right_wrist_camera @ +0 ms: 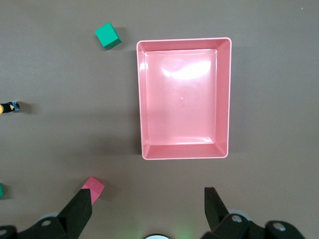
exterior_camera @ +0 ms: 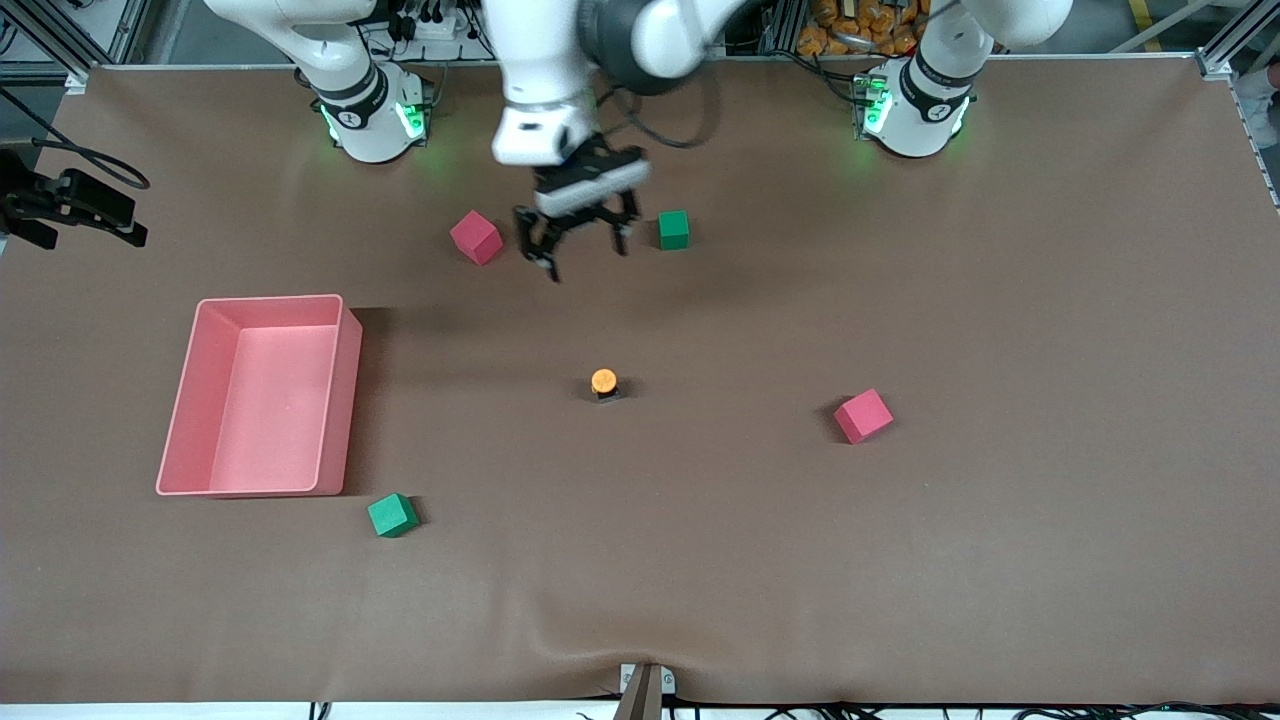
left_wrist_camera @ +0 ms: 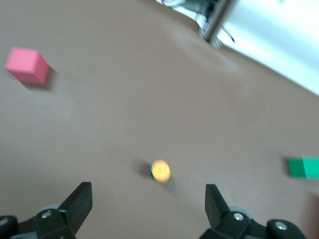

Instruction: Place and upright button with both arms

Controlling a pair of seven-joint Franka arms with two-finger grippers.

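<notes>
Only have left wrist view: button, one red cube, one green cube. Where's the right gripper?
Observer: The right gripper waits up over the right arm's end of the table, fingers open, holding nothing.
Operator: Anything near it?
Observer: A pink tray sits on the table at that end.
Operator: More cubes?
Observer: Yes. A second red cube and a second green cube flank the left gripper, both closer to the bases than the button.
</notes>
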